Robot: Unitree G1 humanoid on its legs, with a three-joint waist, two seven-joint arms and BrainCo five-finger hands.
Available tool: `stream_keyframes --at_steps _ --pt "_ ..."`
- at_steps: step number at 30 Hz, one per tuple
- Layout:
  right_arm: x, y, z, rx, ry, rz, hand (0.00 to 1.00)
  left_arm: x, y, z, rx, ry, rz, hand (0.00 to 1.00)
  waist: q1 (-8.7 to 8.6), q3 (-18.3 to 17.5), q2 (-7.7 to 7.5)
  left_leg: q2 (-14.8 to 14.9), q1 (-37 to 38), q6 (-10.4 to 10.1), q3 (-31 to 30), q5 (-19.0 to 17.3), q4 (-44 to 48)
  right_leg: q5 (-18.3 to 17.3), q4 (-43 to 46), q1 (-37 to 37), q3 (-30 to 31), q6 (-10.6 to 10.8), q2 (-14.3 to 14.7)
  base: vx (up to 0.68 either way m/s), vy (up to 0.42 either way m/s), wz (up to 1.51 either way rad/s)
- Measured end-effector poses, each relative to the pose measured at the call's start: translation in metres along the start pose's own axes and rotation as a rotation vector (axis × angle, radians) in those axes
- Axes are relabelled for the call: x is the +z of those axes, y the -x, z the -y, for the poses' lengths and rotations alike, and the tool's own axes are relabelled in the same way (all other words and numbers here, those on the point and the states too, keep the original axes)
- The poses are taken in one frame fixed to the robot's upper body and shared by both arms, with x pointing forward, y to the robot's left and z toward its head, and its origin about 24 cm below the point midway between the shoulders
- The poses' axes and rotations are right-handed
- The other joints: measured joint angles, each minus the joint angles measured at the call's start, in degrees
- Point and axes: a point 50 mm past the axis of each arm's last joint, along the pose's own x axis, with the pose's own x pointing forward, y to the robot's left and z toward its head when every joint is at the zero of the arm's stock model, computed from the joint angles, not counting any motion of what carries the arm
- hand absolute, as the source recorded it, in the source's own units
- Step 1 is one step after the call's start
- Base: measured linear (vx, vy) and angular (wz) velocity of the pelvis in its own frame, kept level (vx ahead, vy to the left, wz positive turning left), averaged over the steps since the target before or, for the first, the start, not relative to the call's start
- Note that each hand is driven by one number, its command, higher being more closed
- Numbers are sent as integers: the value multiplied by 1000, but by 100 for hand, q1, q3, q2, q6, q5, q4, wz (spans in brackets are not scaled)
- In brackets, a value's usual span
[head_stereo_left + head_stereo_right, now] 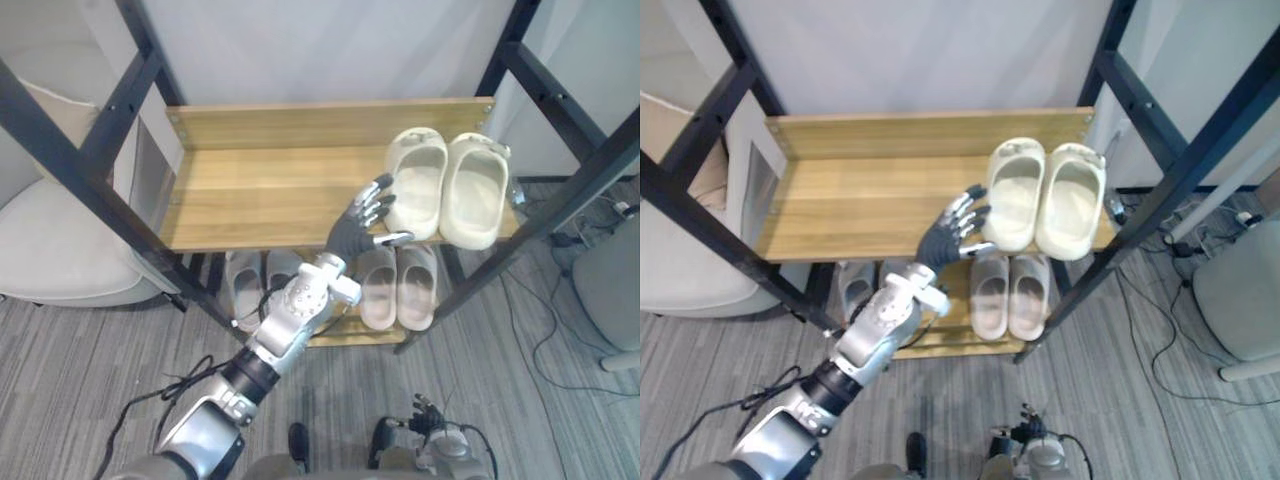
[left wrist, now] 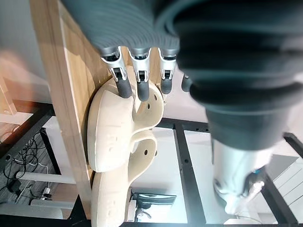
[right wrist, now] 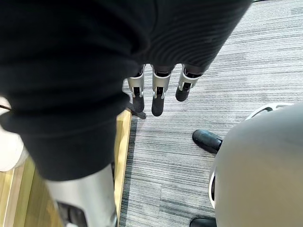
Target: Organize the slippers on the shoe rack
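A pair of cream slippers stands side by side at the right end of the wooden top shelf (image 1: 270, 185): the left slipper (image 1: 418, 185) and the right slipper (image 1: 475, 190). My left hand (image 1: 365, 215) reaches over the shelf's front edge, open, with its straight fingers (image 2: 142, 80) against the outer side of the left slipper (image 2: 118, 132). On the lower shelf lie a grey pair (image 1: 245, 285) and a beige pair (image 1: 398, 285), partly hidden under the top board. My right hand (image 3: 158, 94) hangs low over the carpet with relaxed fingers, holding nothing.
Black slanted metal posts (image 1: 90, 170) frame the rack on both sides. A white padded seat (image 1: 50, 250) stands to the left, a grey chair (image 1: 610, 290) to the right. Cables (image 1: 560, 340) lie on the grey carpet at the right.
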Motion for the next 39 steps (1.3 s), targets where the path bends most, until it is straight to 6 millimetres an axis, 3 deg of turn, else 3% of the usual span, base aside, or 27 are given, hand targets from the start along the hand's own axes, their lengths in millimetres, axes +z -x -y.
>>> stream_keyframes --at_steps 13,23,29,33,36,39 --pt "3 0 1 -4 -3 13 0 0 -7 -2 8 -15 -8 0 -59 8 -48 -1 -39 -12 77 -10 2 19 0 -82 83 12 0 10 4 -3" --pt "3 0 2 -3 -11 12 0 4 -5 -26 80 -39 -3 0 -86 8 -47 16 -3 -23 97 -19 8 15 1 -63 75 16 13 2 1 -2" --pt "0 1 2 2 -11 4 0 21 6 -39 114 -43 69 0 -63 5 -43 10 -16 -22 -24 -19 20 1 40 -11 2 30 1 7 1 10" --pt "-4 1 1 14 -10 -8 0 56 9 -23 31 -27 223 0 51 -17 -22 -2 -79 -19 -153 -25 87 -16 43 38 -98 34 -17 11 4 16" --pt "-5 1 0 25 -4 -15 0 70 17 -15 -13 2 293 0 149 -90 40 -2 -91 -19 -183 -25 93 -21 44 44 -125 30 -18 3 0 5" --pt "-9 2 -3 40 21 -30 0 69 28 -3 -67 65 306 0 187 -183 114 -9 -107 -17 -313 -23 100 -40 45 83 -223 30 -19 6 -5 13"
